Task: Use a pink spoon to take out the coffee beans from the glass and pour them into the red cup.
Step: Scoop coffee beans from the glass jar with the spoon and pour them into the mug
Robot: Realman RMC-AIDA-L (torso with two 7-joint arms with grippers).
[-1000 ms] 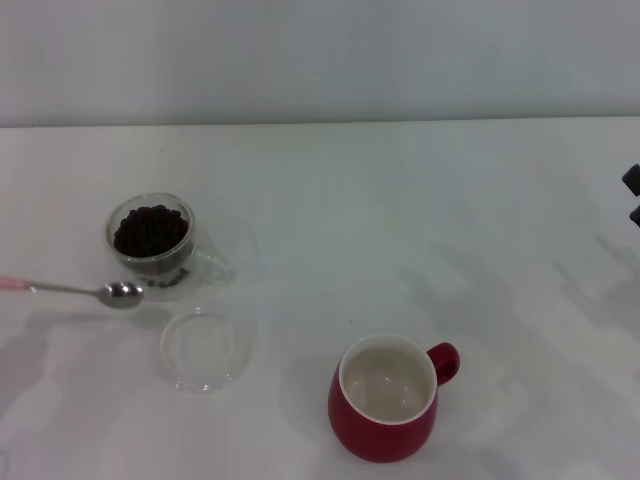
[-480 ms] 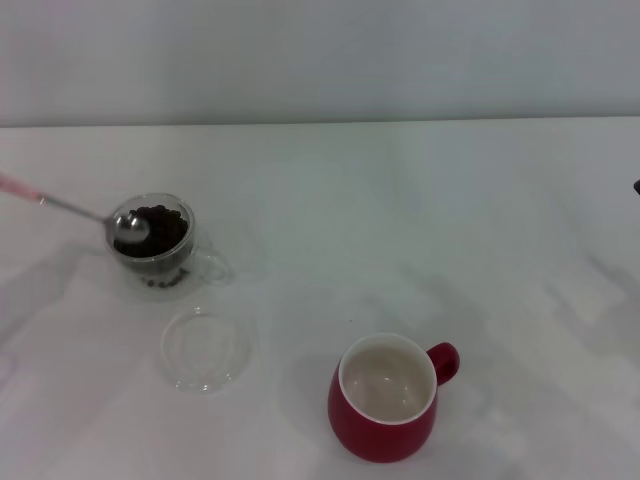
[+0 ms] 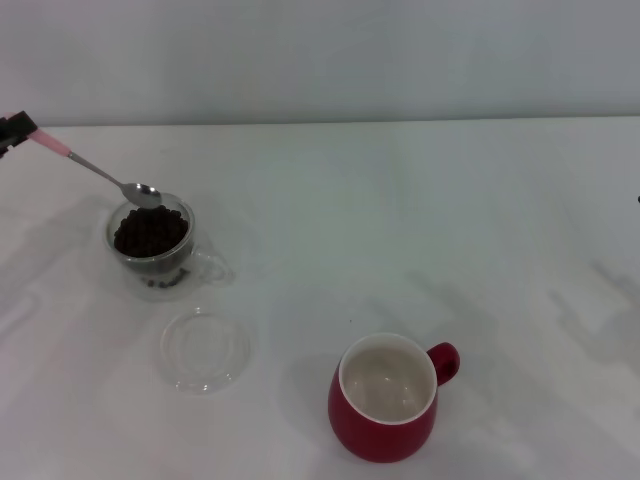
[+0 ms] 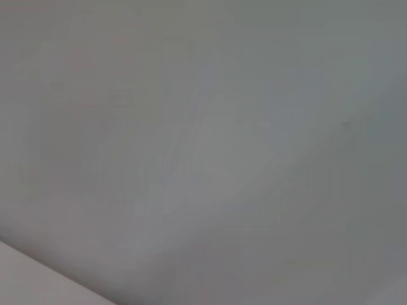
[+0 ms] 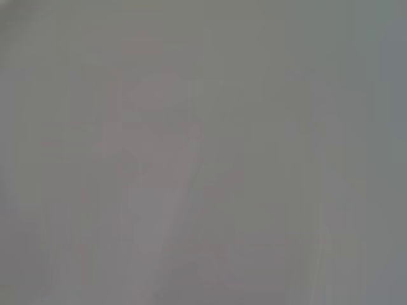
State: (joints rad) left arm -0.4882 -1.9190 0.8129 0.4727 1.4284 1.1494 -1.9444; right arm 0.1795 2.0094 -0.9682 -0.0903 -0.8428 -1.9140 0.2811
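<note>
Beans fill the glass, a dark heap reaching close to its rim, with a few more showing low down through the clear wall. The glass stands on the white worktop at about nine o'clock in the head view, its clear handle turned toward four o'clock. The spoon slants above it: the metal bowl hangs just over the far rim of the glass and the heap, and the stem rises toward ten o'clock to the pink handle. Whether the bowl touches the beans or carries any cannot be told. The left claw shows only as a small dark piece at the left edge of the head view, closed on the tip of the pink handle.

A flat clear glass disc lies on the worktop just beside the glass, toward five o'clock of it. The cup stands well apart from both, near six o'clock in the head view, upright, its cream inside bare and its loop handle pointing toward two o'clock.

The right claw is hardly in view, at most a dark speck at the right edge at three o'clock, so its state cannot be told. Both wrist views show only a plain grey blur.
</note>
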